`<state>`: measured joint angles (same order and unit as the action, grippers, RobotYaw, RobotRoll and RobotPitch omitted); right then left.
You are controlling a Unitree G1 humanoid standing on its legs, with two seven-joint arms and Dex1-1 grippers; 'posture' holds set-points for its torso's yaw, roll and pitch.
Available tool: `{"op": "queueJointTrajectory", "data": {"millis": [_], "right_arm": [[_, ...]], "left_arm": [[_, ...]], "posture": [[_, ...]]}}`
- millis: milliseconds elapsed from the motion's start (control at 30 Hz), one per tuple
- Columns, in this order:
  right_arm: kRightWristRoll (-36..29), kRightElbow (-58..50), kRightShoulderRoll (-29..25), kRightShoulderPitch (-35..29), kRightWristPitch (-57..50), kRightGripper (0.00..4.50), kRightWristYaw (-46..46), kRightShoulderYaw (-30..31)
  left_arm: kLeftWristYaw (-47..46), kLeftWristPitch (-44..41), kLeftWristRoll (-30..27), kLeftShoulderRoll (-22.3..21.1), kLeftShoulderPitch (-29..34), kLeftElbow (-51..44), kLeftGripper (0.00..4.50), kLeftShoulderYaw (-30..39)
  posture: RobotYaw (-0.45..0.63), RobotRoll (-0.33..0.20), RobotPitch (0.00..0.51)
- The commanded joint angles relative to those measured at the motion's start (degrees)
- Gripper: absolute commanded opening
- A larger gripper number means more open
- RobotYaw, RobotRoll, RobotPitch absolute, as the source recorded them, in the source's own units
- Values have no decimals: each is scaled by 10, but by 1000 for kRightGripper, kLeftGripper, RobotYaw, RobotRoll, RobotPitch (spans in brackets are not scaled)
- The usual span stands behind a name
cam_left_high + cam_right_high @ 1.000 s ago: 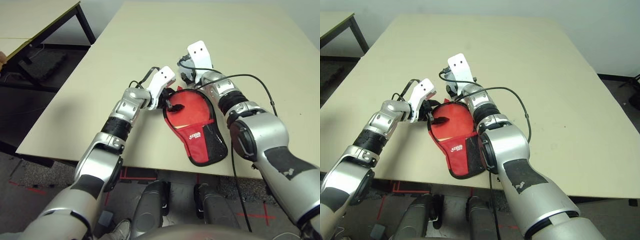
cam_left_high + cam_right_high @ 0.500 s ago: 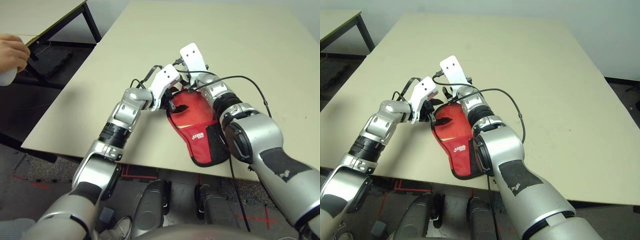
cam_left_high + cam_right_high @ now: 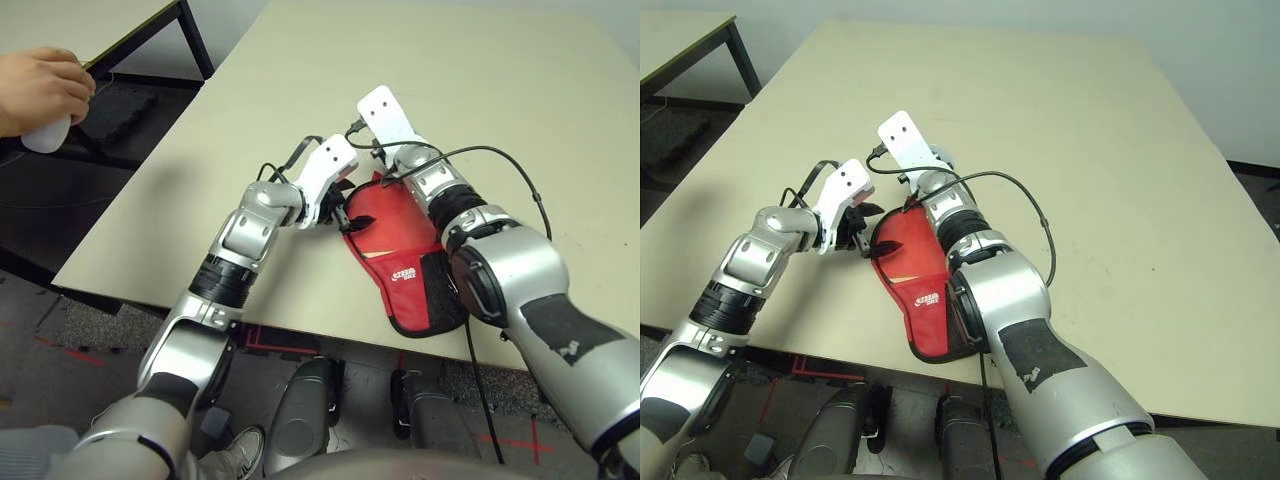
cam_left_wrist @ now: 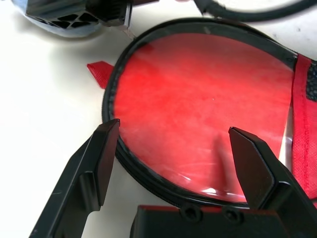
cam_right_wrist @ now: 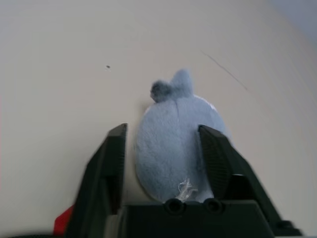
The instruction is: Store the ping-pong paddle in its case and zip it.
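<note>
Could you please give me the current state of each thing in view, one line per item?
case: flat on the table, its zipper ring looks closed around the clear panel.
ping-pong paddle: inside the case, red face visible through the panel.
left gripper: open, over the round end of the case.
right gripper: open, fingers on either side of a grey fuzzy lump.
person's hand: holding a white object in the air beside the side table.

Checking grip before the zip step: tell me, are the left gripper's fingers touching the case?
Cannot tell. In the left wrist view the left gripper stands open, fingers either side of the case; neither contact nor gap shows plainly.
</note>
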<state>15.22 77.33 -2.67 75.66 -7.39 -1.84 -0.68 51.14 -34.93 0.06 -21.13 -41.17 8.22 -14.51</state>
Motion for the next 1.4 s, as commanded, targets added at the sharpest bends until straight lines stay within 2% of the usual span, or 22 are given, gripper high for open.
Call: {"op": "queueJointTrajectory", "data": {"millis": [33, 200, 467, 567, 733, 900, 967, 1033, 1200, 1400], "right_arm": [[-9, 9, -7, 2, 6, 4391, -5, -11], [-8, 9, -14, 9, 7, 4476, -17, -11], [8, 11, -30, -1, 5, 4476, -10, 4], [16, 11, -36, -2, 3, 3932, -2, 8], [9, 9, -44, 3, 8, 2359, 12, 1], [-3, 7, -67, 14, 17, 1071, 33, -16], [-7, 7, -72, 14, 15, 692, 34, -21], [-13, 7, -78, 10, 13, 526, 34, -28], [-27, 6, -92, -10, 18, 524, 43, -42], [-46, 3, -91, -31, 30, 521, 58, -57]], "left_arm": [[3, -11, -9, -4, 13, -11, 4500, -12], [5, -18, -16, -4, 22, -23, 4500, -18], [-8, -37, -26, 5, 32, -47, 4500, -24], [-12, -46, -29, 3, 35, -60, 4500, -24], [-15, -43, -31, 1, 35, -57, 4500, -27], [-19, -5, -16, 17, 16, -2, 4500, -41], [-29, 11, -8, 29, 5, 32, 4500, -45], [-41, 38, 6, 44, -10, 80, 4500, -55], [-56, 96, 18, 92, -57, 186, 4500, -57], [-80, 143, 60, 116, -106, 317, 4500, -72]], "posture": [[348, 0, 270], [318, 0, 299], [348, 0, 323], [352, 0, 320], [330, 0, 311], [273, 0, 283], [259, 0, 273], [225, 0, 256], [195, 0, 229], [171, 0, 213]]}}
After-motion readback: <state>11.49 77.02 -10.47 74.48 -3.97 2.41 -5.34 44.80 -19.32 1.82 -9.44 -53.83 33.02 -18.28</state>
